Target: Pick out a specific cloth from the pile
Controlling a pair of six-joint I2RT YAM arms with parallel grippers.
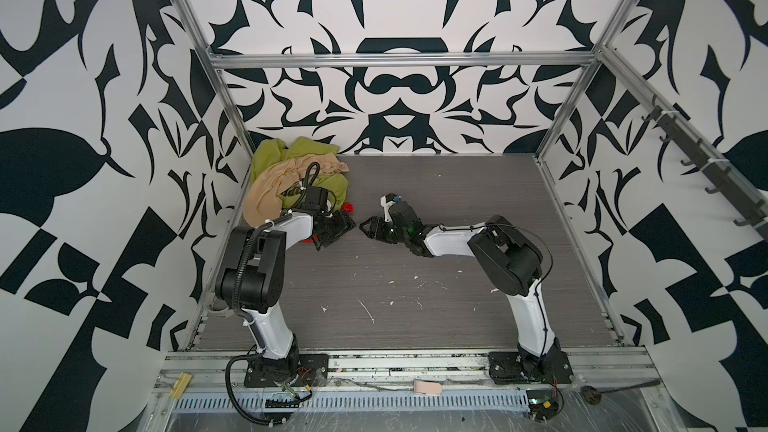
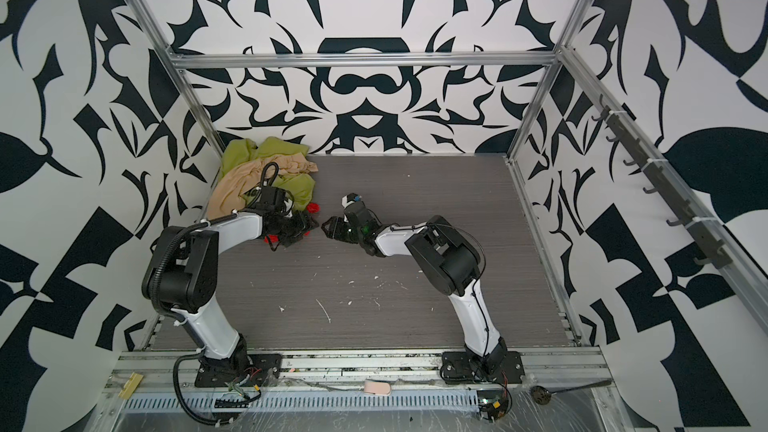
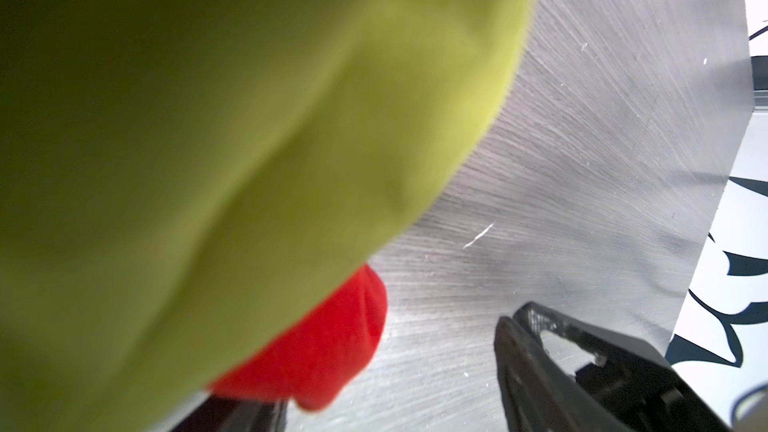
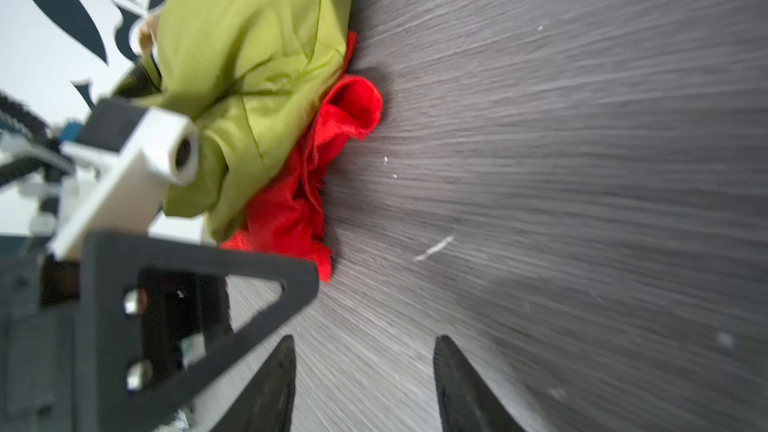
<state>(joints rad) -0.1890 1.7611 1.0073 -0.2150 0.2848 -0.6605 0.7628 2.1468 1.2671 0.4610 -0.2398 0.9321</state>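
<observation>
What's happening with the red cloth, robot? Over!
Left gripper jaws open beside red cloth. Right gripper jaws open, empty. Red cloth half buried under olive-green cloth, not pulled free.

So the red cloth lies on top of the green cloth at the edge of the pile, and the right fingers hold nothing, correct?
No: the right wrist view shows the red cloth under the green cloth, not on top, at the edge of the pile. The right gripper's fingers hold nothing.
</observation>
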